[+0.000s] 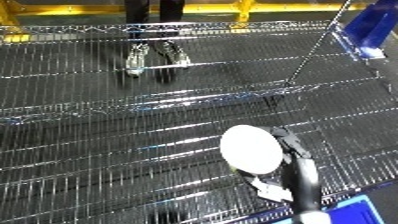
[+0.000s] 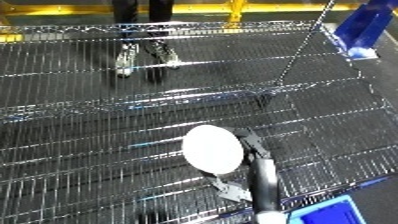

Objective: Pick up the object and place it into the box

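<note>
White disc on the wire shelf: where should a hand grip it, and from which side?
Grip the white disc by its rim, coming from above with fingers across its width. It appears held up on the right hand, round face toward the camera, so the face offers no hold and only the edge can be pinched. Its left edge is clear above the wire shelf.

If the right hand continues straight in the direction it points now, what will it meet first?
Nothing close, it seems. The right hand, curled on the white round object, points up and away over the wire shelf. Ahead only bare mesh shows; the blue bin lies off to the right. Depth is unclear.
</note>
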Controlling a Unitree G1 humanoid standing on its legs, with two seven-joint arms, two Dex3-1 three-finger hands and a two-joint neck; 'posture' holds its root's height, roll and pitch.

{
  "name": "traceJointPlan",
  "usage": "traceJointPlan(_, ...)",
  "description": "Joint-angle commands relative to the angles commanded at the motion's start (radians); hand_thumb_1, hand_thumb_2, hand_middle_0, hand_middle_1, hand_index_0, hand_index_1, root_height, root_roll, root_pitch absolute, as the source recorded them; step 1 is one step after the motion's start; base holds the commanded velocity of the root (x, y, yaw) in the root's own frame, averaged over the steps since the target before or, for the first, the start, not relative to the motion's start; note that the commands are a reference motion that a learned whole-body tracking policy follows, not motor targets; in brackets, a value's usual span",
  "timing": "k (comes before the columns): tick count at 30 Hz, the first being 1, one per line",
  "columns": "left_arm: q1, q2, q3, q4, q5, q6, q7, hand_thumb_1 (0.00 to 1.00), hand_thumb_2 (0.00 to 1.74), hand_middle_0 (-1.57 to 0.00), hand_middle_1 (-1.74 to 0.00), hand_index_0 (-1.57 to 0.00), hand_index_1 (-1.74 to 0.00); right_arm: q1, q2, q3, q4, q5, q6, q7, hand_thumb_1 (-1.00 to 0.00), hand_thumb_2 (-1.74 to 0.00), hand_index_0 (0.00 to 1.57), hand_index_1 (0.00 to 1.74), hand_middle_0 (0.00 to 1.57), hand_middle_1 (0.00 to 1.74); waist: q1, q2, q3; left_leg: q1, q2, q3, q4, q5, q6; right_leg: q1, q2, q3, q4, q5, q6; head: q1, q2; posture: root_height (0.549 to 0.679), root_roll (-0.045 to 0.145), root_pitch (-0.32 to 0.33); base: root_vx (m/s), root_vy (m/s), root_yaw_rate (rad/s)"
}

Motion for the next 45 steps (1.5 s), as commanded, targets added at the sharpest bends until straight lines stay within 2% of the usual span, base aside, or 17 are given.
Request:
traceJointPlan(2,0.017,-0.006,0.009,0.003,0.006,-0.004,-0.01,1.0,1.74,-1.57,-1.74,-1.57,-1.74,0.047,0.004,-0.023,-0.065,0.005,0.012,0.006,-0.75,-1.3,1.18,1.3,1.18,1.3,-0.013,-0.009,0.0,0.033,0.008,-0.001,-0.023,0.006,-0.0021,0.03,0.0027,0.003,-0.023,0.004,0.0012,0.004,-0.005,0.627,0.045,0.15,-0.063,0.012,-0.076)
traceJointPlan(5,0.024,-0.011,0.012,0.004,0.012,-0.003,-0.013,1.0,1.74,-1.57,-1.74,-1.57,-1.74,0.076,0.009,-0.038,-0.102,0.01,0.017,0.01,-0.75,-1.3,1.18,1.3,1.18,1.3,-0.021,-0.016,0.0,0.057,0.013,-0.001,-0.037,0.009,-0.003,0.053,0.0039,0.005,-0.041,0.007,0.002,0.02,-0.017,0.63,0.047,0.14,-0.061,0.006,-0.073)
traceJointPlan(7,0.023,-0.018,0.013,0.006,0.019,0.0,-0.014,1.0,1.74,-1.57,-1.74,-1.57,-1.74,0.11,0.014,-0.054,-0.142,0.017,0.019,0.014,-0.75,-1.3,1.18,1.3,1.18,1.3,-0.032,-0.027,0.0,0.093,0.018,-0.001,-0.054,0.01,-0.0041,0.09,0.0058,0.006,-0.068,0.012,0.0029,0.038,-0.042,0.634,0.05,0.125,-0.068,-0.004,-0.062)
traceJointPlan(17,0.018,-0.04,0.015,0.027,0.039,0.002,-0.026,1.0,1.74,-1.57,-1.74,-1.57,-1.74,0.2,0.036,-0.102,-0.227,0.023,0.031,-0.007,-0.75,-1.3,1.18,1.3,1.18,1.3,-0.067,-0.051,0.0,0.199,0.031,0.001,-0.095,0.007,-0.0085,0.197,0.0088,0.016,-0.131,0.018,0.0041,0.135,-0.086,0.645,0.059,0.074,-0.049,0.005,-0.058)
traceJointPlan(21,0.02,-0.057,0.024,0.043,0.048,0.001,-0.034,1.0,1.74,-1.57,-1.74,-1.57,-1.74,0.251,0.055,-0.134,-0.263,0.016,0.035,-0.026,-0.75,-1.3,1.18,1.3,1.18,1.3,-0.088,-0.057,0.0,0.251,0.038,0.01,-0.117,0.004,-0.0132,0.243,0.011,0.023,-0.163,0.022,0.0059,0.206,-0.097,0.649,0.064,0.054,-0.033,0.033,-0.103)
traceJointPlan(23,0.023,-0.069,0.029,0.055,0.053,-0.004,-0.039,1.0,1.74,-1.57,-1.74,-1.57,-1.74,0.279,0.064,-0.152,-0.28,0.014,0.035,-0.035,-0.75,-1.3,1.18,1.3,1.18,1.3,-0.102,-0.057,-0.001,0.278,0.042,0.017,-0.13,0.004,-0.0163,0.264,0.0111,0.028,-0.178,0.023,0.0058,0.241,-0.124,0.651,0.067,0.045,-0.027,0.079,-0.149)
traceJointPlan(26,0.033,-0.09,0.033,0.072,0.059,-0.013,-0.043,1.0,1.74,-1.57,-1.74,-1.57,-1.74,0.335,0.074,-0.182,-0.302,0.014,0.03,-0.049,-0.75,-1.3,1.18,1.3,1.18,1.3,-0.125,-0.052,-0.008,0.317,0.048,0.029,-0.15,0.007,-0.0207,0.292,0.0104,0.038,-0.194,0.024,0.0054,0.287,-0.154,0.654,0.07,0.033,-0.01,0.094,-0.167)
traceJointPlan(33,0.055,-0.128,0.03,0.112,0.054,-0.04,-0.046,1.0,1.74,-1.57,-1.74,-1.57,-1.74,0.461,0.079,-0.259,-0.323,0.043,0.008,-0.044,-0.75,-1.3,1.18,1.3,1.18,1.3,-0.178,-0.029,-0.041,0.388,0.059,0.058,-0.194,0.012,-0.0301,0.334,0.0044,0.059,-0.224,0.023,0.0071,0.366,-0.223,0.658,0.077,0.018,0.0,0.097,-0.143)
traceJointPlan(39,0.066,-0.163,0.025,0.146,0.048,-0.07,-0.043,1.0,1.74,-1.57,-1.74,-1.57,-1.74,0.544,0.087,-0.3,-0.323,0.068,-0.01,-0.024,-0.75,-1.3,1.18,1.3,1.18,1.3,-0.223,-0.001,-0.056,0.437,0.062,0.085,-0.245,0.027,-0.0374,0.357,0.0031,0.079,-0.274,0.037,0.0112,0.392,-0.249,0.662,0.084,0.016,-0.015,0.107,-0.207)
traceJointPlan(45,0.076,-0.191,0.019,0.176,0.037,-0.113,-0.043,1.0,1.74,-1.57,-1.74,-1.57,-1.74,0.616,0.094,-0.332,-0.303,0.092,-0.033,-0.006,-0.75,-1.3,1.18,1.3,1.18,1.3,-0.264,0.027,-0.062,0.471,0.065,0.112,-0.277,0.031,-0.0433,0.371,-0.0027,0.098,-0.316,0.051,0.0178,0.407,-0.272,0.665,0.092,0.021,-0.024,0.097,-0.217)
